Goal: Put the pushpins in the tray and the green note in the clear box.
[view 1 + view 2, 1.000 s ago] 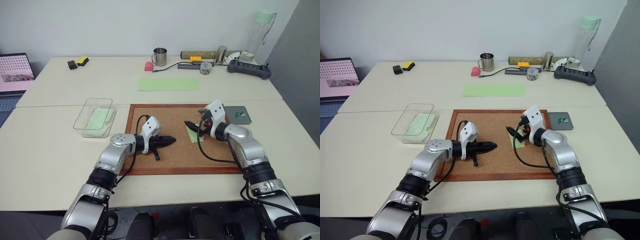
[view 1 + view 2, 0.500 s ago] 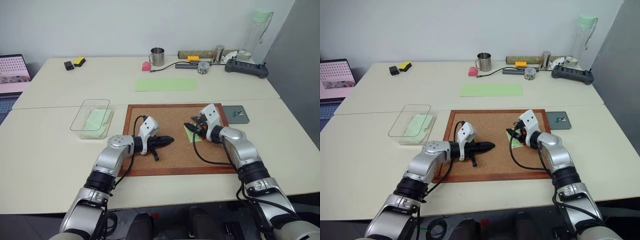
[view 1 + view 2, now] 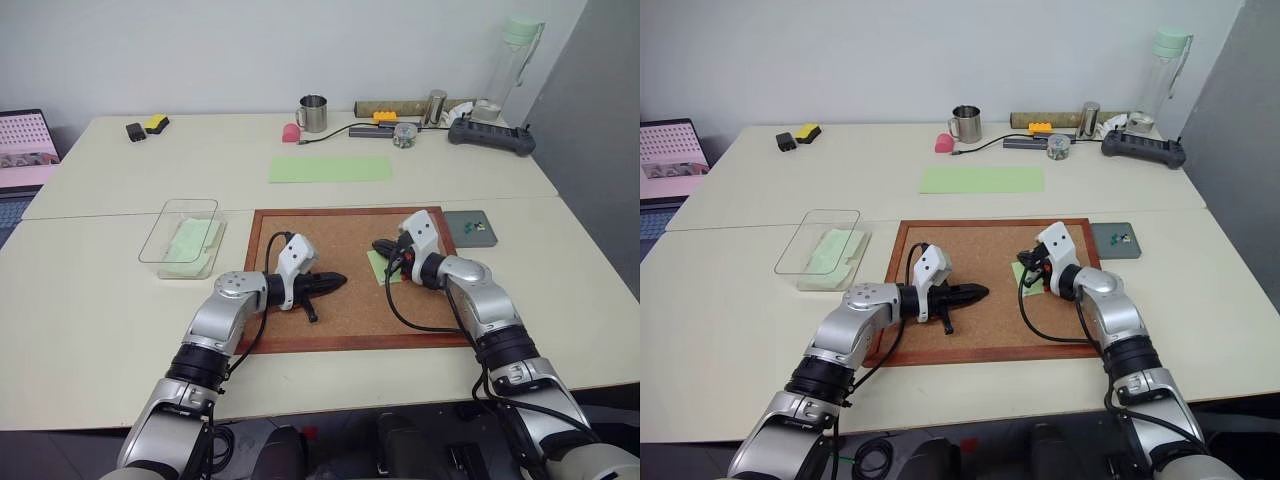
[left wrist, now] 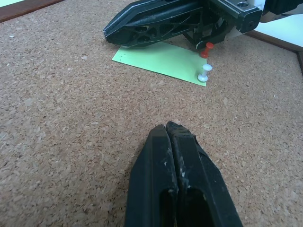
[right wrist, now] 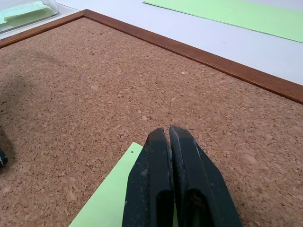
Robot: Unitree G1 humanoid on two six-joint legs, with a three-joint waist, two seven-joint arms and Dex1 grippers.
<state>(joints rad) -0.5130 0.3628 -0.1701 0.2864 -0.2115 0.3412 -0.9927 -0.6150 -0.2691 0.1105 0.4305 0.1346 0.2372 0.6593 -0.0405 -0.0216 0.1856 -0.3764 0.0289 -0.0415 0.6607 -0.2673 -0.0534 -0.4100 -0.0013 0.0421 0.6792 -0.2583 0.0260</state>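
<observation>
The green note (image 4: 161, 60) lies on the cork board (image 3: 340, 300), right of centre, fixed by a red pushpin (image 4: 206, 49) and a white pushpin (image 4: 204, 73) at its near end. The right pincer (image 3: 380, 246) is clenched with nothing between its fingers, its tips over the note's far-left part. The left pincer (image 3: 340, 280) is clenched and empty, resting over the board's middle. The tray (image 3: 470, 227) sits on the counter (image 3: 90, 300) just right of the board. The clear box (image 3: 185, 235) sits left of the board.
</observation>
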